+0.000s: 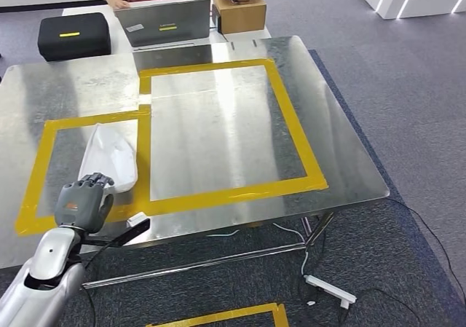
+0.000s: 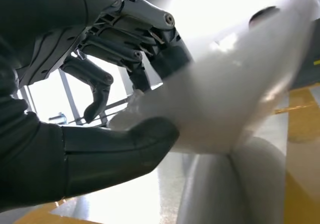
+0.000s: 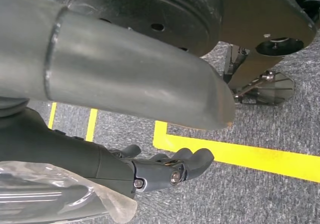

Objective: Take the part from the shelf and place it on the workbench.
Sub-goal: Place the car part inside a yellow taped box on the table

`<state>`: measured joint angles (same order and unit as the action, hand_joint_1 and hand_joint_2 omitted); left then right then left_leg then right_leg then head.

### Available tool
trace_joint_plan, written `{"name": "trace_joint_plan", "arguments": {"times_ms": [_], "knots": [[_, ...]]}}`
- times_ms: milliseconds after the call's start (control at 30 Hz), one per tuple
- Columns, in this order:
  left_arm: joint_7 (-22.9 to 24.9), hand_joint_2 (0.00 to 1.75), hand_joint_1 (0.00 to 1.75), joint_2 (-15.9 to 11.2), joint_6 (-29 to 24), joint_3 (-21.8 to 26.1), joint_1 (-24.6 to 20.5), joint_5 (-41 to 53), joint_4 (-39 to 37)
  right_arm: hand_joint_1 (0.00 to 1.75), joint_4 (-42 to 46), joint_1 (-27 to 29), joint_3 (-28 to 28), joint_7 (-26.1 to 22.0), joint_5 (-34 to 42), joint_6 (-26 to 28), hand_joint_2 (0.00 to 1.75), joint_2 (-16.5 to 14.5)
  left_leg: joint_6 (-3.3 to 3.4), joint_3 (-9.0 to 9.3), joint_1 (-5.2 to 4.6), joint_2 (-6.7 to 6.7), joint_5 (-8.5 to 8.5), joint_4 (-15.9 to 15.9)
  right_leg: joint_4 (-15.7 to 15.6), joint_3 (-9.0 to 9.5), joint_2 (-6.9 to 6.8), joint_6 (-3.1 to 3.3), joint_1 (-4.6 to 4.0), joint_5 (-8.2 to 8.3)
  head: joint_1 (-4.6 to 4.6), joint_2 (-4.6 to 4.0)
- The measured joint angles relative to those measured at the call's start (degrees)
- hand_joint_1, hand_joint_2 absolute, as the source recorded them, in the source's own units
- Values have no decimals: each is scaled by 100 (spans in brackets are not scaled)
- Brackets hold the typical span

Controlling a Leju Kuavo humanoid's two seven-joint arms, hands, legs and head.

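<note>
Because the part has to end up flat on the workbench, my left hand (image 1: pixel 82 202) sits at the near edge of the steel workbench (image 1: pixel 341 152) with its fingers curled over the near end of the white part (image 1: pixel 110 158), which lies inside the smaller yellow-taped rectangle (image 1: pixel 38 178). From above I cannot judge how firm that hold is; the left wrist view settles it, showing my thumb (image 2: pixel 124 151) under the pale part (image 2: pixel 226 99) and my fingers (image 2: pixel 151 49) over it, so I judge it held, not yet let go. My right hand (image 3: pixel 170 169) hangs low over grey carpet with yellow floor tape, fingers loosely bent around nothing. Farther back, a laptop (image 1: pixel 164 21) and a black case (image 1: pixel 74 36) sit beyond the table, a person behind them.
</note>
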<state>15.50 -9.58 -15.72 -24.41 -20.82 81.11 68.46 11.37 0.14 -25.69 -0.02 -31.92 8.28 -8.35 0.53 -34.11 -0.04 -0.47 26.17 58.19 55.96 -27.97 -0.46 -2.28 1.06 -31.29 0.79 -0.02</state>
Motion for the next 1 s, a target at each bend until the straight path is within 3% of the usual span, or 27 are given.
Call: {"name": "trace_joint_plan", "arguments": {"times_ms": [33, 167, 633, 1000], "knots": [[3, 175, 0, -8, -4, 17, -11, -5, -7, 0, 0, 0, -4, -1, -2, -2, 0, 0, 0, 0, 0, 0, 0, 0, 0, 0, 0, 0, 0, 0, 0, 0], [-34, 0, 0, -21, -73, 66, -45, -92, -37, 0, 0, 0, -10, -1, -7, -11, 0, 0, 0, 0, 0, 0, 0, 0, 0, 1, 0, 1, 0, -1, -1, 0], [-384, 0, 0, -9, -726, 177, 81, -257, 121, 0, 0, -3, -72, -56, -55, -23, 0, -2, -1, 0, 0, 0, 1, 0, 0, 1, -1, 1, 0, -2, -1, 0], [-818, 0, 0, 35, -1335, 216, 485, -331, 738, 0, 0, -5, -110, 33, -115, 33, 0, -55, -2, 0, 0, 0, 3, -1, -1, 0, -1, 1, 0, -4, -1, 0]]}}
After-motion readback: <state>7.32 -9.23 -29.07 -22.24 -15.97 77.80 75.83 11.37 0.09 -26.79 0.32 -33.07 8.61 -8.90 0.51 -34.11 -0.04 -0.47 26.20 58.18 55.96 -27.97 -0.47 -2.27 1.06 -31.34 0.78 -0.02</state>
